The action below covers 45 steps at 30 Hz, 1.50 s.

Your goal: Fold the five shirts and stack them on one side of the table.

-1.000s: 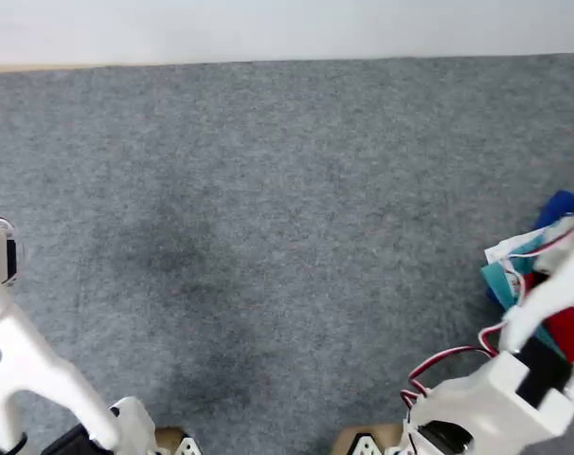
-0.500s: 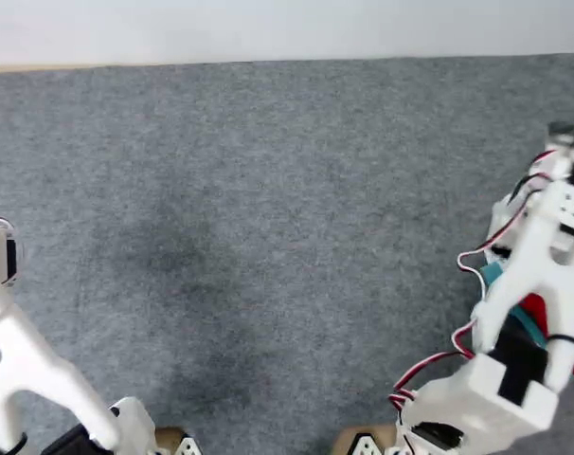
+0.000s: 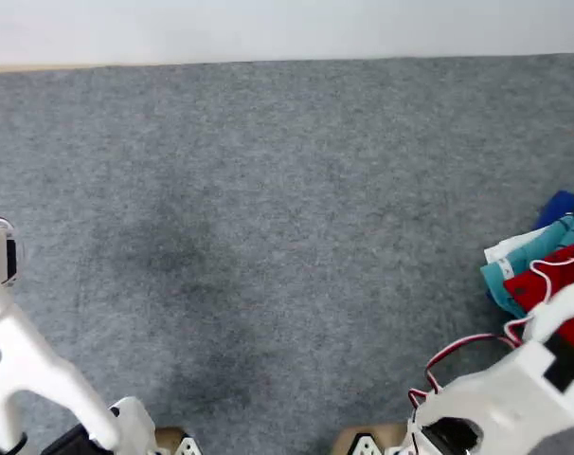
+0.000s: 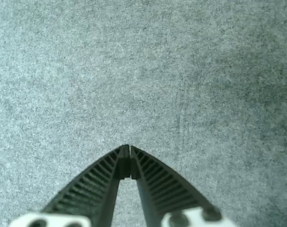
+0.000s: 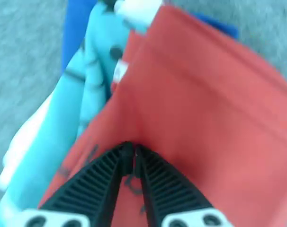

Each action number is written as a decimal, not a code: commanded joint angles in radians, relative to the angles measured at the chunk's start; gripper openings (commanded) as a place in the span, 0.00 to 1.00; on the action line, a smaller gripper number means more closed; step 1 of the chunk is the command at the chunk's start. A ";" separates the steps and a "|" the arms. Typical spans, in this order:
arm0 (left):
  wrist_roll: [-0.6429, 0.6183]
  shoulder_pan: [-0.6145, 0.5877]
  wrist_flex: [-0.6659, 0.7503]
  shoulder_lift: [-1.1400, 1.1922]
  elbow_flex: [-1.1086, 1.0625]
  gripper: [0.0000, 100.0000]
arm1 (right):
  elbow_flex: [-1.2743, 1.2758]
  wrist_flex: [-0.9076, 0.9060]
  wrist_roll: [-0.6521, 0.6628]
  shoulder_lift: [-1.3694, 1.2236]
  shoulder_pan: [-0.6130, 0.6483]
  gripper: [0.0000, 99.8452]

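The shirts lie piled at the right edge of the table. The right gripper, jaws together, is over the red shirt, perhaps touching it. The left gripper is likewise closed. Better to lift straight up and not drag.

Rough, matt grey felt-like cloth covers the table, the shirts are soft matt cloth, and the arms are smooth white plastic.

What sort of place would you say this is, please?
Probably a robotics lab bench rather than a home: a table covered in a grey felt-like mat, a white left arm and right arm mounted at its near edge, and a small pile of coloured shirts, against a plain pale wall.
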<state>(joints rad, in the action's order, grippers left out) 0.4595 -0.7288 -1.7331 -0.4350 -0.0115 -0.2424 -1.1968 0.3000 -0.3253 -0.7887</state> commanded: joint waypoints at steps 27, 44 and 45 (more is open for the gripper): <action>0.009 0.110 -0.012 -0.017 0.002 0.01 | -0.123 -0.371 0.003 0.156 0.094 0.01; 0.011 0.110 -0.012 -0.023 0.002 0.01 | -0.244 -0.593 0.002 0.050 0.271 0.01; 0.011 0.110 -0.012 -0.025 0.002 0.01 | -0.245 -0.598 0.002 0.081 0.278 0.01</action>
<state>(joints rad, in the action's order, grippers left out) 0.4657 -0.6214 -1.7331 -0.4350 -0.0115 -0.4143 -1.7507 0.3015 -0.3575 -0.5355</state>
